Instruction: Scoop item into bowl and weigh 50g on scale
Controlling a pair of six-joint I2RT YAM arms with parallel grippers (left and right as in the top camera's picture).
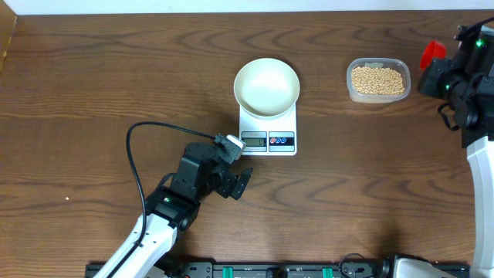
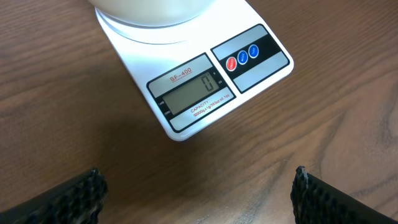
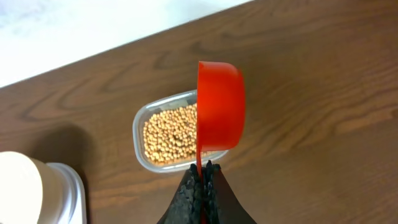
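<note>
My table (image 1: pixel 93 77) is dark wood, plainly grained, with a dull sheen; the scale (image 2: pixel 186 50) is smooth white plastic, its display panel glossy; the bowl (image 1: pixel 266 86) is smooth, white, faintly shiny; the tub (image 3: pixel 138 127) is clear plastic; the scoop (image 3: pixel 219 106) is glossy red plastic; the beans (image 3: pixel 168 134) look matt tan; the pads (image 2: pixel 68 199) of my left gripper (image 2: pixel 198 196) are black, rough, finely ribbed.
</note>
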